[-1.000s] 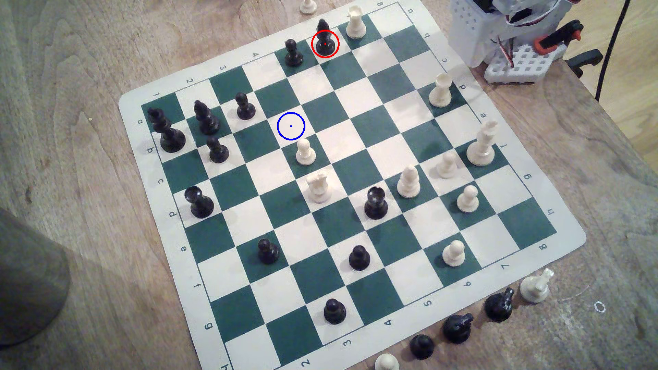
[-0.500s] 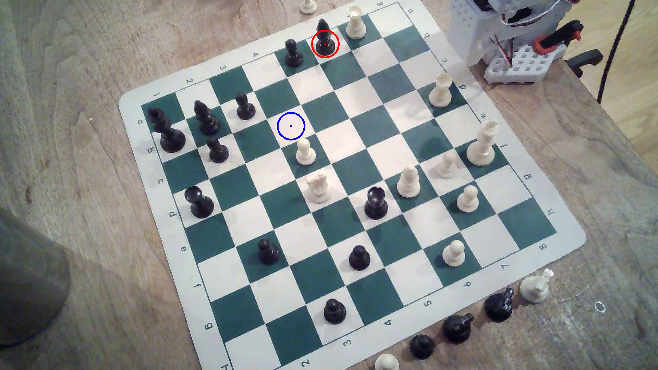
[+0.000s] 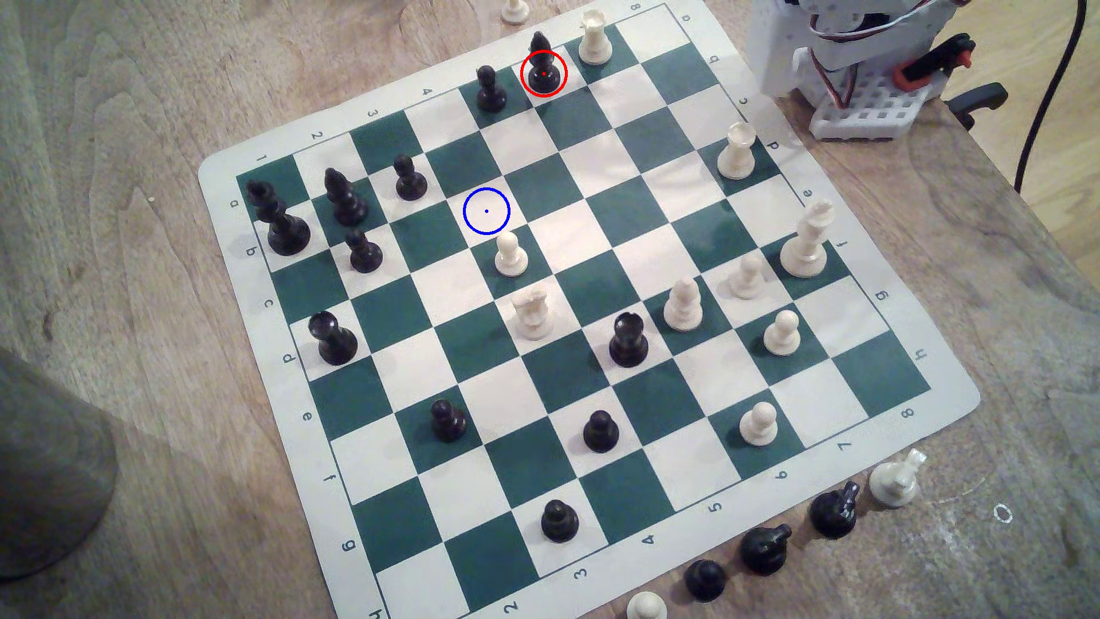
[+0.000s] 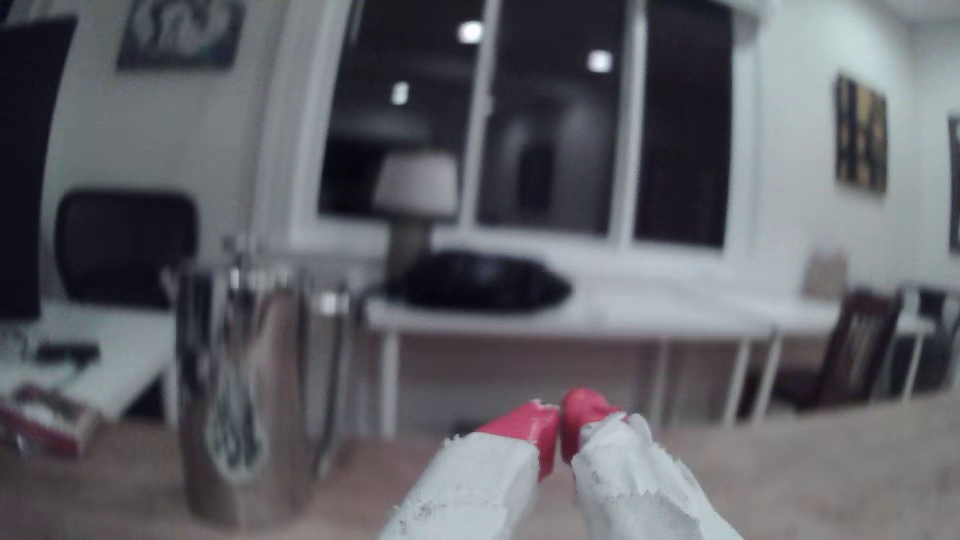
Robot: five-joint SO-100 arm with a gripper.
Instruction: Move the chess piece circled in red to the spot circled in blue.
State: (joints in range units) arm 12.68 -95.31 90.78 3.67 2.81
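The chess piece circled in red (image 3: 543, 65), a glossy black bishop, stands on a white square at the far edge of the green-and-white board (image 3: 928, 387) in the exterior view. The spot circled in blue (image 3: 486, 210) is a bare cream square nearer the board's middle, just behind a white pawn (image 3: 510, 255). In the wrist view my gripper (image 4: 560, 423) is raised and looks out across the room, its red fingertips (image 4: 530, 423) close together with nothing between them. The arm's white base (image 3: 845, 65) stands off the board at the exterior view's top right.
A black pawn (image 3: 490, 89) stands beside the bishop and a white rook (image 3: 594, 38) on its other side. Many black and white pieces are spread over the board; captured ones (image 3: 768, 547) lie along its near edge. A shiny metal cup (image 4: 260, 384) stands ahead in the wrist view.
The arm parts above the base at the exterior view's top right have shifted a little and the black cable has swung right. No chess piece has moved.
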